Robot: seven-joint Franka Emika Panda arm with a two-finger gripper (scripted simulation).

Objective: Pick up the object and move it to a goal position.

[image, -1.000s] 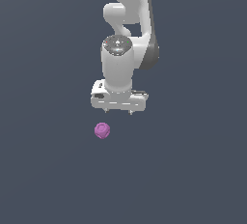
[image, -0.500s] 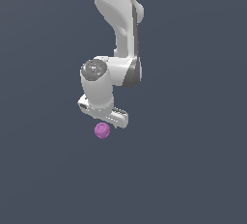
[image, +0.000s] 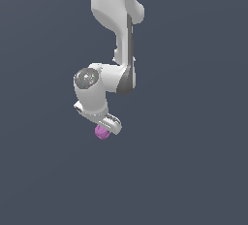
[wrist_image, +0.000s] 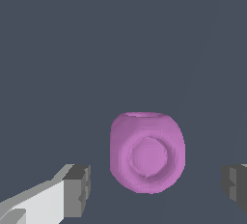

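Spread wide, the end effector [wrist_image: 154, 189] has its two dark fingertips [wrist_image: 79, 189] on either side of the purple-pink object [wrist_image: 147, 151], with clear gaps between each pad and the lump, so nothing is gripped. From the exterior view the object [image: 101, 132] sits directly under the end effector [image: 103, 128], partly hidden by it and just peeking out below. All around it the dark grey tabletop [image: 193, 170] is bare and even, with open room to the exterior view's left, right, near and far. Reaching down from the top of that view, the white arm [image: 116, 20] bends at the wrist, which leans toward the exterior view's left.
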